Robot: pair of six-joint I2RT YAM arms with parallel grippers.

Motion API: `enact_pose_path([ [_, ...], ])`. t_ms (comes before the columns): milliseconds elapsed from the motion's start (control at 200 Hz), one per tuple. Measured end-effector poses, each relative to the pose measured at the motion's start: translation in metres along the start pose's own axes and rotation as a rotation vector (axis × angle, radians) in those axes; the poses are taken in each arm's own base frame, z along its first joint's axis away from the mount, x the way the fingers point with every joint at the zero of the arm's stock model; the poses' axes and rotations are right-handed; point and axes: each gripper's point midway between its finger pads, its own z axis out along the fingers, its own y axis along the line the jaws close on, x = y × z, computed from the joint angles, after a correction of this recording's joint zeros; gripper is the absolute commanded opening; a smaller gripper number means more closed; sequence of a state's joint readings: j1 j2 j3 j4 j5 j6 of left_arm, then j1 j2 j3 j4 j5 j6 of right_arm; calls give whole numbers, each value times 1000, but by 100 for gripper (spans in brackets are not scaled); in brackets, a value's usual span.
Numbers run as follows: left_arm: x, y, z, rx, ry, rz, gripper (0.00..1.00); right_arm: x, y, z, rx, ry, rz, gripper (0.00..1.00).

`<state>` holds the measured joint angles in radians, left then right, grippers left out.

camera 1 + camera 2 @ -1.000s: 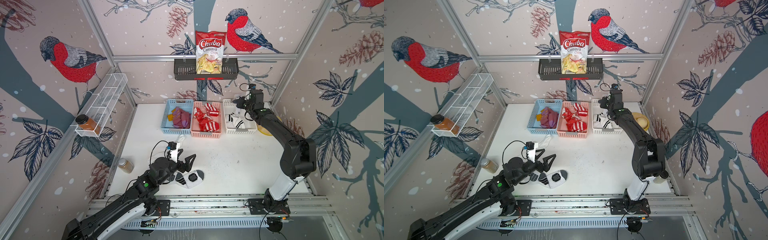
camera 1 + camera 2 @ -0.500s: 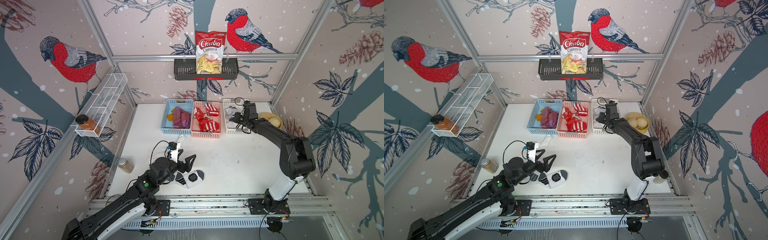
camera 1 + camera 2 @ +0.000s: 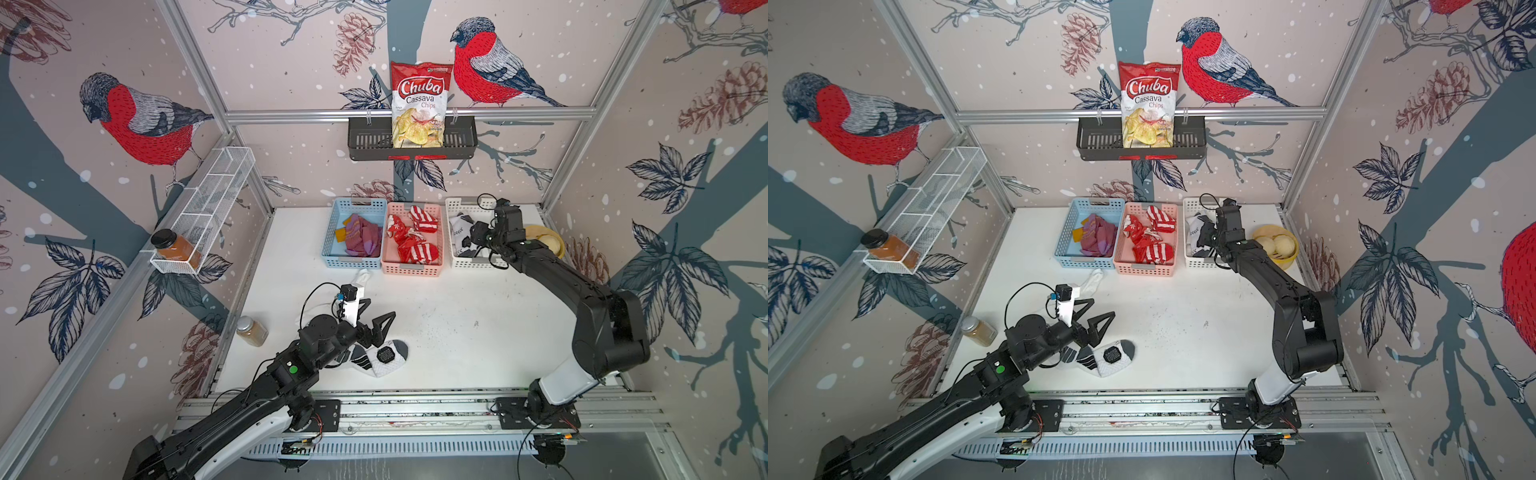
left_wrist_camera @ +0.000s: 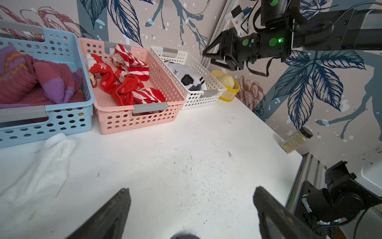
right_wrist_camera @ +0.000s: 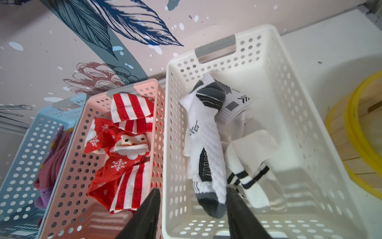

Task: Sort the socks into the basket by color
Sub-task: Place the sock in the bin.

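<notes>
Three baskets stand in a row at the back: blue [image 3: 332, 232] with maroon-purple socks [image 3: 363, 241], pink [image 3: 411, 270] with red-and-white socks [image 3: 413, 245], white [image 5: 289, 82] with white socks. My right gripper [image 5: 192, 189] hangs open just over the white basket. A white sock with a grey toe [image 5: 206, 144] lies in the basket, its toe between the fingers. Beside it lies a black-striped white sock [image 5: 248, 180]. My left gripper [image 3: 380, 309] stands wide open and empty above a white sock with a black patch [image 3: 384, 357] on the table. A plain white sock [image 3: 360, 276] lies in front of the blue basket.
A yellow-rimmed wooden bowl [image 3: 544, 241] sits right of the white basket, close to my right arm. A small jar [image 3: 251, 331] stands at the table's left edge, another [image 4: 295, 140] at the right edge. A chips bag [image 3: 419, 104] sits in the black wall rack.
My right gripper has come down from above the white basket to just over it and opened, letting go of the white sock with the grey toe. The left arm has not moved.
</notes>
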<state>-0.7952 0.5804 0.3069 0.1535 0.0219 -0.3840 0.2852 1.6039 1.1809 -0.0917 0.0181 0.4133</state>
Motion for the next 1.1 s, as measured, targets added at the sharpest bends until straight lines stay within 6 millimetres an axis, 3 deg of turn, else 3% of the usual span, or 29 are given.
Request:
enact_pose_path([
  [105,-6,3,0,-23,-16,-1,95,3,18,-9,-37,-4,-25,61],
  [245,-24,13,-2,-109,-59,-3,95,26,62,-18,-118,29,-98,63],
  [480,-19,44,-10,-286,-57,-57,96,80,134,-31,-269,114,-202,66],
  [770,-14,67,-36,-405,-100,-121,96,151,204,-27,-424,236,-253,67],
  [936,-11,70,-42,-416,-97,-120,95,184,230,-20,-471,288,-267,66],
  [1101,-4,72,-42,-424,-70,-114,95,227,232,-26,-487,357,-289,66],
])
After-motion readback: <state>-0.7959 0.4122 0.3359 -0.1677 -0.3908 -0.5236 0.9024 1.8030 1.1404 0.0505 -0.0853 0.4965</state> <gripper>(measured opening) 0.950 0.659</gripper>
